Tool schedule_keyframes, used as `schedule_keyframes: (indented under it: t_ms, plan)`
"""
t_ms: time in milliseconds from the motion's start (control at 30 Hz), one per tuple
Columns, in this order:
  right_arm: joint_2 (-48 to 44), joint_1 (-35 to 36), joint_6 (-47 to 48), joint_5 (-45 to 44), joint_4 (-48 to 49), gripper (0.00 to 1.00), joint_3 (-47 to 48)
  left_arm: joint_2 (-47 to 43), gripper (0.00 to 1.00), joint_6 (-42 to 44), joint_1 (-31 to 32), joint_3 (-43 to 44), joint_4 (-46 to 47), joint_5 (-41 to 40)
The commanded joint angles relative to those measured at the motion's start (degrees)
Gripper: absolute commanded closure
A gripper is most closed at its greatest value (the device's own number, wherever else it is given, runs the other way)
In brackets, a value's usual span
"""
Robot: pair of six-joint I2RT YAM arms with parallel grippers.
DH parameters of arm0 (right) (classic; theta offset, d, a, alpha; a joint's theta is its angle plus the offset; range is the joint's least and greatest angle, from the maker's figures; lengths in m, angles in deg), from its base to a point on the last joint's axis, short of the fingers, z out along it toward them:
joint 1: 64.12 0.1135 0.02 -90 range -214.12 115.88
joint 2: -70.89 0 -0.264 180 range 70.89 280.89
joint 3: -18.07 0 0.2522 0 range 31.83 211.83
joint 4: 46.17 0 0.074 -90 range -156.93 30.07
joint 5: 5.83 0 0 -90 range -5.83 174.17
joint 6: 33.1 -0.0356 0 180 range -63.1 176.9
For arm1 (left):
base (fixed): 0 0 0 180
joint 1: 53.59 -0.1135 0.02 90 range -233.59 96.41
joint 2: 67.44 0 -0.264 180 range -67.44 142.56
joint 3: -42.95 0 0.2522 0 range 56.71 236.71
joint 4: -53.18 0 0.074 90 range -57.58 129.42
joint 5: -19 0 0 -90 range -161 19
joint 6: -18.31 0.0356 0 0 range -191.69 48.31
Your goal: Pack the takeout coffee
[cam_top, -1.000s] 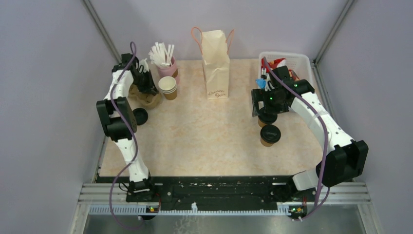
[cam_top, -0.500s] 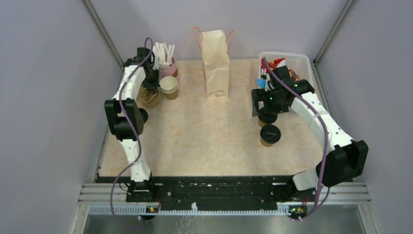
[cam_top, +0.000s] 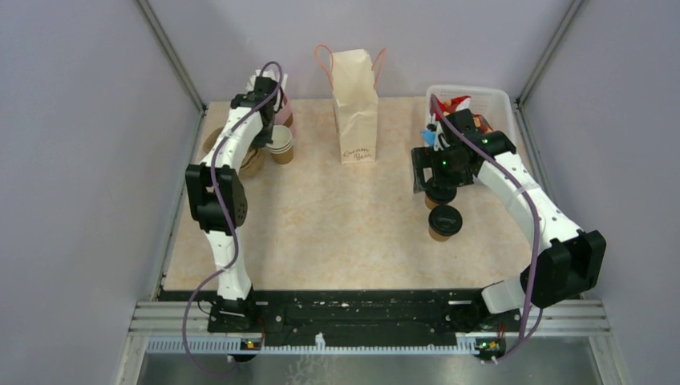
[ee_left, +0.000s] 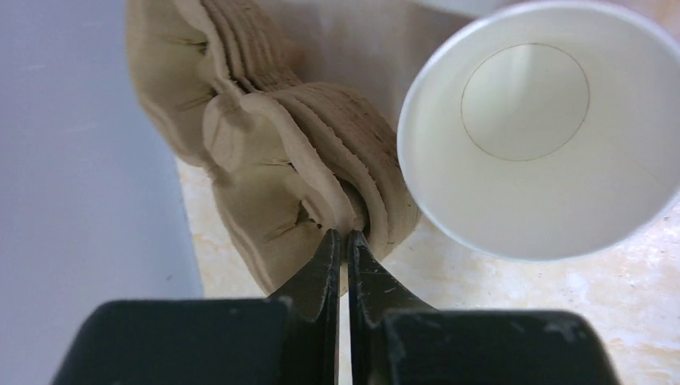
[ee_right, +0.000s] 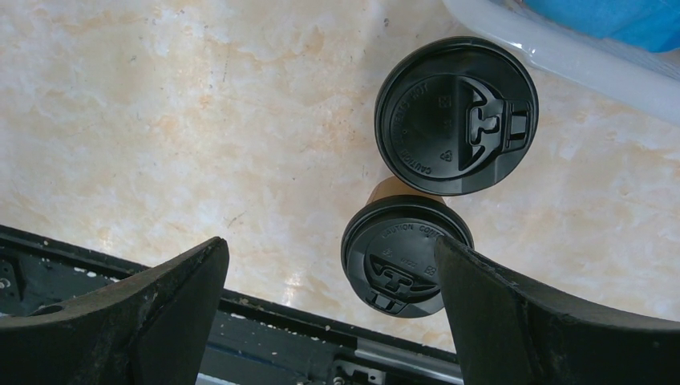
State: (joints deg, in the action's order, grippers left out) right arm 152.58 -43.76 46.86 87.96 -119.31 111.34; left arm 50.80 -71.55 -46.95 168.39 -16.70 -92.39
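Note:
Two takeout coffees stand at the right, brown paper cups with black lids: the far one (cam_top: pixel 440 192) (ee_right: pixel 455 116) and the near one (cam_top: pixel 445 222) (ee_right: pixel 407 255). My right gripper (cam_top: pixel 437 172) (ee_right: pixel 329 249) hangs open above them, and its right finger overlaps the near lid's edge in the wrist view. The paper bag (cam_top: pixel 355 104) stands upright at the back centre. At the back left, my left gripper (cam_top: pixel 258 148) (ee_left: pixel 341 241) is shut on the thin edge of a stack of brown pulp carriers (cam_top: pixel 248 163) (ee_left: pixel 273 144).
A stack of lidless white-rimmed cups (cam_top: pixel 281 144) (ee_left: pixel 537 128) stands right beside the carriers. The pink cup of straws (cam_top: pixel 282 112) sits behind it, partly hidden by my left arm. A white basket (cam_top: pixel 481 100) of packets fills the back right corner. Grey walls close in on three sides.
My left arm has risen a little and turned its wrist, and its jaws have stayed shut on the carrier edge. The right arm has held still.

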Motion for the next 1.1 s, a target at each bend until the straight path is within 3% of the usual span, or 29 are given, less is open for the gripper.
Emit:
schedule_keyframes:
  t_ms: [0,367,600,767,867,1000,1067]
  plan:
    - [-1.85,0.92,0.46,0.47,1.0,0.01,0.67,-3.05,1.0,0.27,2.41,0.89,-0.3,-14.55]
    - [-1.75,1.3,0.51,0.47,1.54,0.01,0.49,-0.97,1.0,-1.23,4.95,-1.22,-1.61,-32.27]
    - [-2.29,1.27,0.64,0.0,1.72,0.01,-0.08,-1.05,1.0,2.01,5.5,-3.03,2.81,-22.44]
    - [-2.76,1.35,0.64,-0.3,1.72,0.01,-0.36,-1.81,1.0,-2.14,5.65,-0.82,1.57,-25.88]
    - [-2.8,1.34,0.64,-0.13,1.8,0.01,-0.32,-4.54,1.0,1.53,4.46,-5.25,7.83,-18.0]
    - [-2.83,1.34,0.65,-0.01,1.72,0.01,-0.3,-5.25,1.0,0.58,2.92,-5.08,7.74,-9.07]
    - [-2.85,1.29,0.64,0.02,1.67,0.01,-0.33,-6.41,1.0,-0.02,2.73,-5.65,8.85,-10.39]
